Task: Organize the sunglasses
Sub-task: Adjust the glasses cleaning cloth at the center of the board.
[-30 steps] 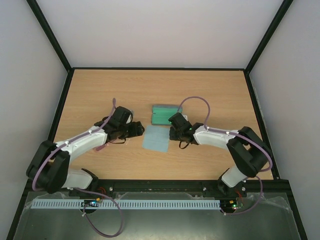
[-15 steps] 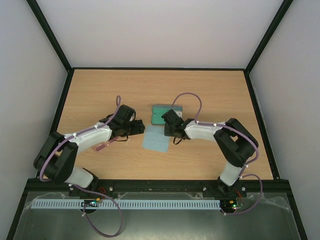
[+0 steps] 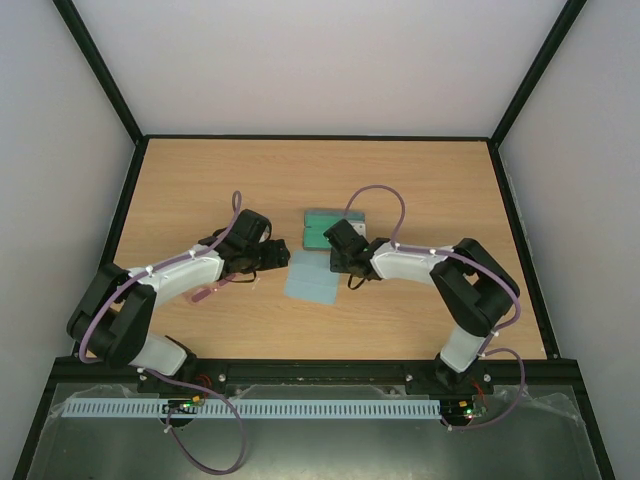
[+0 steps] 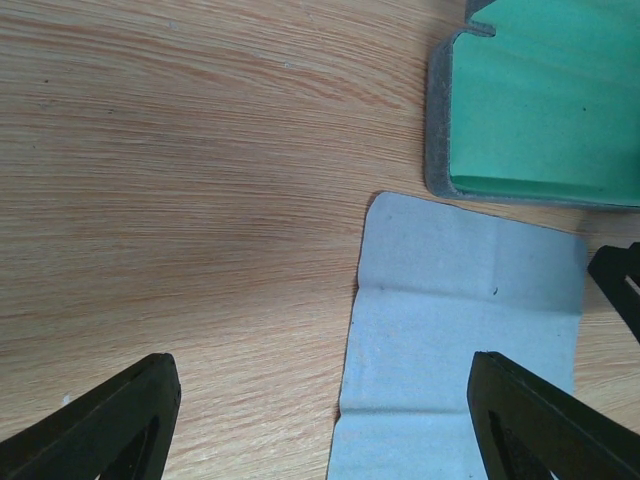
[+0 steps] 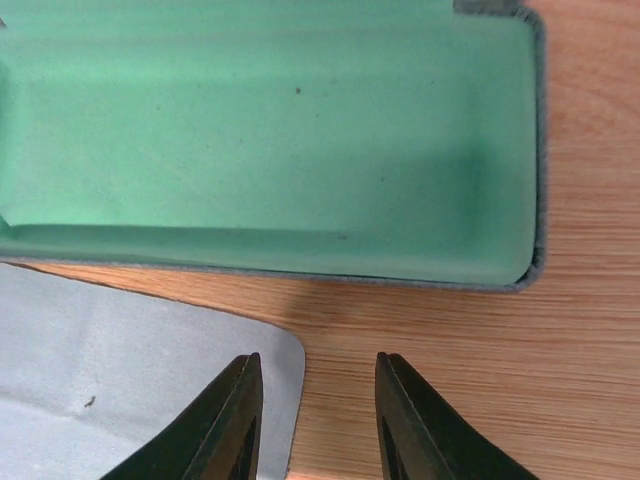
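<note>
Over the case (image 5: pixel 270 130) rim, moved in and halted with right gripper (image 5: pixel 318 368) slightly parted, left gripper (image 4: pixel 320 365) spread wide, both empty, leaving the sunglasses (image 3: pixel 205 294) unpacked.

A robotics lab test cell: a light wooden tabletop (image 3: pixel 250 180) boxed in by plain white panel walls (image 3: pixel 320 60) and black metal frame bars (image 3: pixel 100 70).

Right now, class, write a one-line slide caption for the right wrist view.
Right gripper, fingers slightly apart and empty, at a corner of the light blue cloth, short of the open green-lined case.
</note>
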Robot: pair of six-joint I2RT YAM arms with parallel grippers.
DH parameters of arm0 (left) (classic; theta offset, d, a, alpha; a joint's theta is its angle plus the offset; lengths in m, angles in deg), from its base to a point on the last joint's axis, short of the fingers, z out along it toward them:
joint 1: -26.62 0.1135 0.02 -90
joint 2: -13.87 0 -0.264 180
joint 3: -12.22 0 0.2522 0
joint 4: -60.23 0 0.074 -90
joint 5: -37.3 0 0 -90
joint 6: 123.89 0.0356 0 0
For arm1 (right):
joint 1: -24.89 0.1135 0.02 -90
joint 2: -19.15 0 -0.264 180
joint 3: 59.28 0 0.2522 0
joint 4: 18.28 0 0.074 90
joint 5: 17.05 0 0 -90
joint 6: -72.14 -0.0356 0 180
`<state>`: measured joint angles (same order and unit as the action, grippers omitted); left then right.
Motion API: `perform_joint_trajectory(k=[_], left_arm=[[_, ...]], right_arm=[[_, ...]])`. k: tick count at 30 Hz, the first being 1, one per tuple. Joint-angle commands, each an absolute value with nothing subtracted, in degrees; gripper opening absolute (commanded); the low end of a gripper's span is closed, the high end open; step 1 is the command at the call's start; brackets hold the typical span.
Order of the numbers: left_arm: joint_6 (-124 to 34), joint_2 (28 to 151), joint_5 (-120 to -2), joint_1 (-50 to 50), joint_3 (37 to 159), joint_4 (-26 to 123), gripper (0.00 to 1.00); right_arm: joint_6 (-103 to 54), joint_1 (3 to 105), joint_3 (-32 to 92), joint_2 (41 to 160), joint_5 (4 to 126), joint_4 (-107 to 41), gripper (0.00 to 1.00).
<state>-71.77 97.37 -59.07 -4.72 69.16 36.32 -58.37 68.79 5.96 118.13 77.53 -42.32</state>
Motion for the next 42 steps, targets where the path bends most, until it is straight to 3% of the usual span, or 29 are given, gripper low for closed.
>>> perform_joint_trajectory(k=[1,16,35,42], left_arm=[[-71.46,96.37,-58.71,-5.03,69.15,36.18,0.82],[-70.65,98.55,-58.67,-5.04,71.03,36.04,0.84],[-69.96,100.38,-58.59,-5.03,71.89,36.10,0.84],[-69.39,101.24,-58.41,-5.06,72.95,35.34,0.84]], right_arm=[[-57.41,69.05,7.02,115.45,80.62,-44.77,0.34],[-57.21,69.09,8.73,121.51,78.20,-43.35,0.28],[-57.54,70.25,6.71,122.27,77.17,-42.75,0.03],[-57.67,70.99,4.67,119.75,77.65,-43.40,0.01]])
